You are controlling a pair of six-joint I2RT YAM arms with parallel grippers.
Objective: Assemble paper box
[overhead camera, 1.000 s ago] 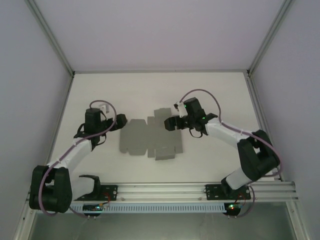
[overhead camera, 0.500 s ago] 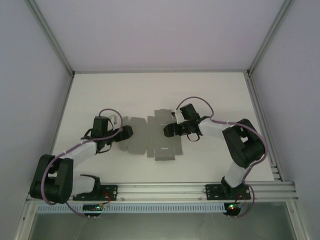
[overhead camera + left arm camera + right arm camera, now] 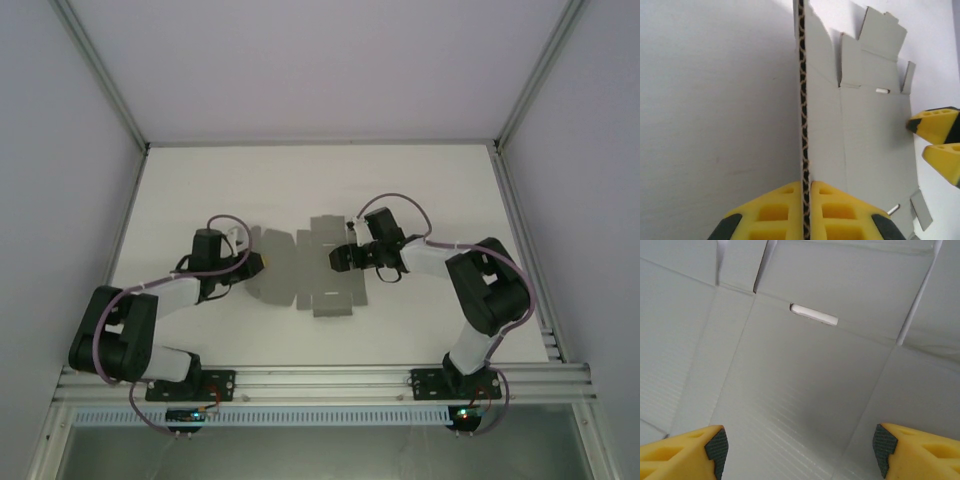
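Item 1: surface (image 3: pixel 200 190), pale and matt, carrying everything below. Item 2: paper box (image 3: pixel 300 270), grey, an unfolded die-cut sheet lying at the middle of the surface, slightly nearer the near edge than the far one. Its long axis runs left to right, with short flaps pointing to the far and near edges, crease lines across it, and a small slot (image 3: pixel 814 314) cut at a crease. Item 3: left gripper (image 3: pixel 255 265), at the sheet's left end, jaws closed on the paper box (image 3: pixel 865 140). The left wrist view has the corrugated cut edge pinched between the yellow pads (image 3: pixel 785 200). Item 4: right gripper (image 3: pixel 340 258), over the right half of the sheet, jaws standing wide apart above a creased panel. Whether its tips touch the cardboard cannot be told.
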